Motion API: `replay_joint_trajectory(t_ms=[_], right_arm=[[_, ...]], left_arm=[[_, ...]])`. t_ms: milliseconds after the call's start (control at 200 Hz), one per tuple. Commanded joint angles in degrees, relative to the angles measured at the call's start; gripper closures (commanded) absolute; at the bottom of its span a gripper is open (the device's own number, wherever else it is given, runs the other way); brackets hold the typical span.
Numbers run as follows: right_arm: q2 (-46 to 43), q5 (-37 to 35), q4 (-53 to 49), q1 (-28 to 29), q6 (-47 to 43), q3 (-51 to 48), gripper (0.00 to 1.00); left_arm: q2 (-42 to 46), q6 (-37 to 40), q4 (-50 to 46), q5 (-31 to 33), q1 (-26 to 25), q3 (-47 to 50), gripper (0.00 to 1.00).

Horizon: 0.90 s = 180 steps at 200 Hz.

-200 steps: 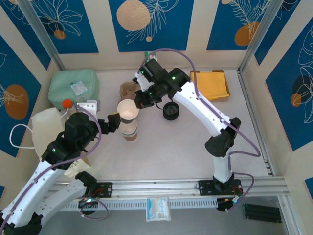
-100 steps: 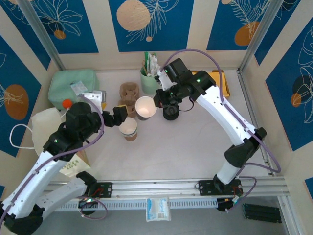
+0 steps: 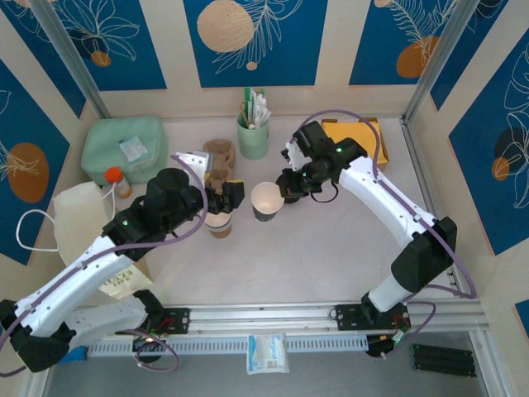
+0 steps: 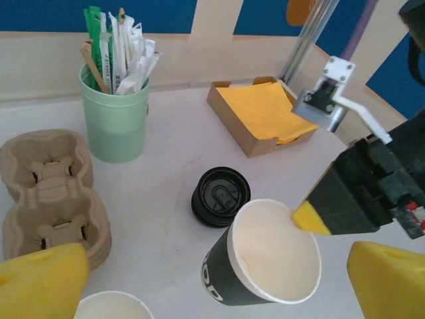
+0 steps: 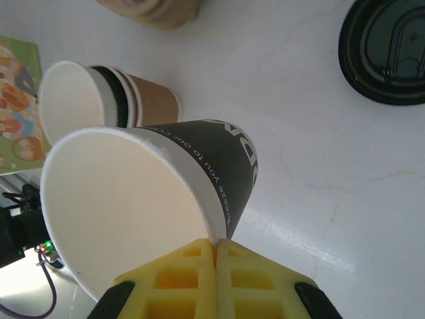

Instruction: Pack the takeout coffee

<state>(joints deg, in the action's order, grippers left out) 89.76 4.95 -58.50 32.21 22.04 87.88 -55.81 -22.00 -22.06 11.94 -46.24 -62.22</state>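
From above, the right jaws are pinched on the rim of the takeout coffee cup (image 3: 267,201), a dark paper cup with a white inside, lidless and tilted, near the middle of the table (image 3: 314,256). I cannot tell whether its base touches the surface. The left jaws stand wide and hold nothing, just beside the cup and right over a stack of brown cups (image 3: 219,223). Behind them are the pulp cup carrier (image 3: 218,154) and the mint-green cup of stirrers (image 3: 253,141), with a box of yellow napkins (image 3: 357,142) at the far right. In the left wrist view, two yellow pads (image 4: 40,279) sit at opposite lower corners, far apart. The white rim of the stack's top cup shows at the bottom edge between them. The takeout coffee cup (image 4: 265,266) leans with its mouth up, a yellow fingertip of the other arm on its rim. The black lid (image 4: 220,196) lies flat on the table just beyond it, and the carrier and green cup are to the left. In the right wrist view, the yellow fingers (image 5: 192,272) meet on the cup's white rim, with its dark printed wall (image 5: 222,156) above them. The stack of nested cups (image 5: 126,100) is beyond, and the lid (image 5: 388,53) is in the upper right.
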Motion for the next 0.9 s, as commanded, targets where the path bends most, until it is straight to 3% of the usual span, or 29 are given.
replay_joint_trajectory(t_ms=[0, 365, 895], right_arm=[[-1.6, 1.1, 2.1, -0.4, -0.4, -2.3, 1.00], [1.0, -0.4, 4.9, -0.5, -0.9, -7.9, 1.00], [5.1, -5.5, 4.9, 0.3, -2.3, -9.9, 1.00]], left_arm=[[-0.9, 1.0, 3.2, 3.9, -2.0, -0.4, 0.01], [-4.1, -0.5, 6.7, 7.1, -5.4, 4.2, 0.01], [-6.7, -1.8, 8.8, 7.4, -6.3, 7.8, 0.01]])
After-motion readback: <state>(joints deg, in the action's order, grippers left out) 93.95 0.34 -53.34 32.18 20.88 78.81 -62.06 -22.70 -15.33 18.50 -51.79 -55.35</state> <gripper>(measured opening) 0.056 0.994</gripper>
